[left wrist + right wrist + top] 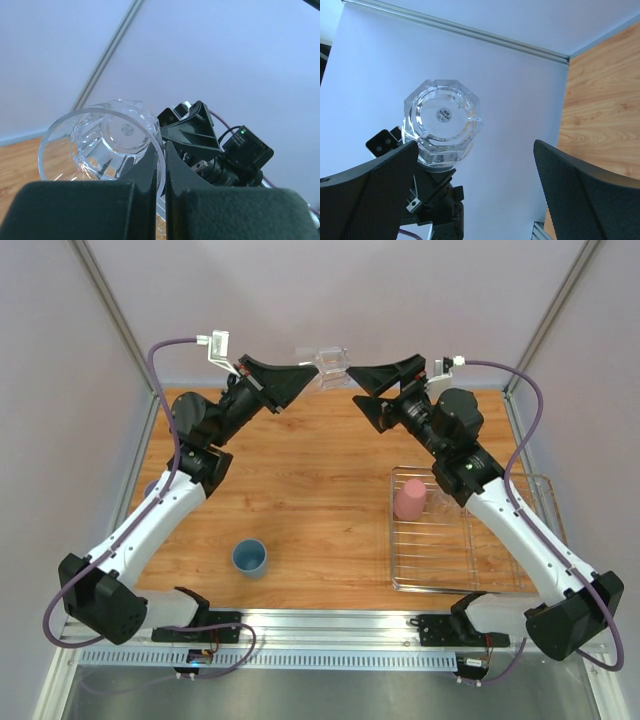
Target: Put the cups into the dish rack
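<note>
My left gripper is shut on the rim of a clear glass tumbler and holds it high over the table's far edge. In the left wrist view the fingers pinch the tumbler's wall. My right gripper is open and faces the tumbler from the right. In the right wrist view the tumbler's base sits near the left finger, not between the jaws. A pink cup stands upside down in the silver wire dish rack. A blue cup stands on the table.
The rack lies at the right front of the wooden table. A small bluish shape shows behind the left arm at the table's left edge. Grey walls close in the back and sides.
</note>
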`<move>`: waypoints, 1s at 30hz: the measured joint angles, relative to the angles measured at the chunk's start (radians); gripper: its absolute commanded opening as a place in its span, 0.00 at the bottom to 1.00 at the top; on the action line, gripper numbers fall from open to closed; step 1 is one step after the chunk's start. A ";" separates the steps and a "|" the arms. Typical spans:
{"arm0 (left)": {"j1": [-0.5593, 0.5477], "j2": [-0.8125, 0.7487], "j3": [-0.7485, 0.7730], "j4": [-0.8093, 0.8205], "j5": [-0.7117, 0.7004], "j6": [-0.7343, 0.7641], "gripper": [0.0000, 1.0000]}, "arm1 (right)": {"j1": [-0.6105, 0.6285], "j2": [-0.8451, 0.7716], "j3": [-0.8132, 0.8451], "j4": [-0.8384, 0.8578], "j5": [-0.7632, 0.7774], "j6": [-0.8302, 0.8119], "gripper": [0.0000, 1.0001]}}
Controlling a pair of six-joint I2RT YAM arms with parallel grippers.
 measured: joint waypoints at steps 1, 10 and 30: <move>-0.001 0.002 0.000 0.005 0.000 0.000 0.00 | 0.009 0.002 0.000 0.011 0.003 0.006 1.00; -0.013 0.014 0.000 0.030 0.004 0.013 0.00 | 0.076 0.009 0.005 0.094 0.087 0.032 1.00; -0.127 -0.057 -0.065 -0.040 -0.160 0.353 0.00 | 0.152 0.133 0.087 0.125 0.270 0.049 0.86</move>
